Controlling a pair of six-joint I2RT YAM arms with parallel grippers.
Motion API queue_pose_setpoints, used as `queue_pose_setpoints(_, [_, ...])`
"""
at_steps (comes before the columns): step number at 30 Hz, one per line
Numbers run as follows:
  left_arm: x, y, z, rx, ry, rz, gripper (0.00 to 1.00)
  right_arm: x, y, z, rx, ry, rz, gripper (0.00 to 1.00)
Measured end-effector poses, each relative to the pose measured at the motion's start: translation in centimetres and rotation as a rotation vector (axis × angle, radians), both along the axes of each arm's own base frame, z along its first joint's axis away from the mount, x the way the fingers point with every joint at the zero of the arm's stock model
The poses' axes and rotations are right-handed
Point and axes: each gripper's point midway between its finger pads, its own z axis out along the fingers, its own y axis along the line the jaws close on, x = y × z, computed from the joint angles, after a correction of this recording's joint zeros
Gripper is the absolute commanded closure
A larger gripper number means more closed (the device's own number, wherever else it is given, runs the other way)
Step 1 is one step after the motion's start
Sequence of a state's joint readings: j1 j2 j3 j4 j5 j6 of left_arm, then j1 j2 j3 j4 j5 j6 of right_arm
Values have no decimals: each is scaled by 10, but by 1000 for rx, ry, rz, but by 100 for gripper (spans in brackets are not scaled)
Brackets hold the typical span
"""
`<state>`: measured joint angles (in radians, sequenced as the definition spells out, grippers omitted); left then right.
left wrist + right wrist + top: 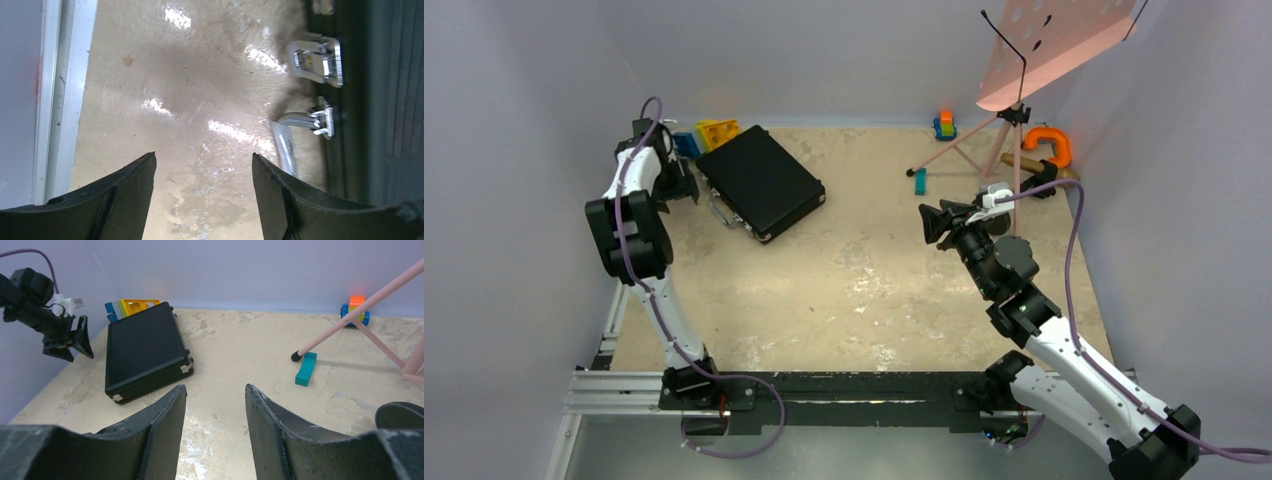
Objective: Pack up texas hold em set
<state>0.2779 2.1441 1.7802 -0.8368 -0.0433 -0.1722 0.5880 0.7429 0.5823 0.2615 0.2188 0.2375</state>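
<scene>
The black briefcase (760, 181) with silver corners lies closed at the far left of the table. It also shows in the right wrist view (142, 350). My left gripper (686, 188) is open and empty, just left of the case's handle side. In the left wrist view, my left gripper (204, 162) hangs over bare table, with the case's chrome latch (320, 60) and handle (285, 145) to its right. My right gripper (929, 222) is open and empty over the middle right of the table, pointing toward the case (215, 390). Chips, card box and dice are out of view.
Blue and yellow toy blocks (709, 133) sit behind the case against the back wall. A pink music stand (1054, 40) stands on tripod legs at the back right, with a teal block (920, 181), a small stacked toy (944, 124) and an orange clamp (1049, 145) near it.
</scene>
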Motion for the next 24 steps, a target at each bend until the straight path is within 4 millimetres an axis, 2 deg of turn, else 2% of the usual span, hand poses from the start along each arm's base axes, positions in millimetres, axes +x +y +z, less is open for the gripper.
queue_pose_setpoints(2, [1, 0, 11, -19, -40, 13, 33, 0, 0, 0, 0, 0, 0, 49])
queue_pose_setpoints(6, [17, -7, 41, -65, -169, 22, 47, -1, 0, 1, 2, -4, 0, 49])
queue_pose_setpoints(8, [27, -15, 57, -106, -237, 21, 51, -1, -1, 1, 3, -4, 0, 49])
queue_pose_setpoints(12, [43, -33, 72, -203, -323, 25, 60, -1, 0, 1, 2, -3, 0, 49])
queue_pose_setpoints(16, [53, -54, 69, -302, -339, 34, 69, -1, 0, 1, 2, -3, 0, 49])
queue_pose_setpoints(24, [72, -97, 45, -419, -305, -1, 77, 0, 0, -1, 0, 1, 0, 49])
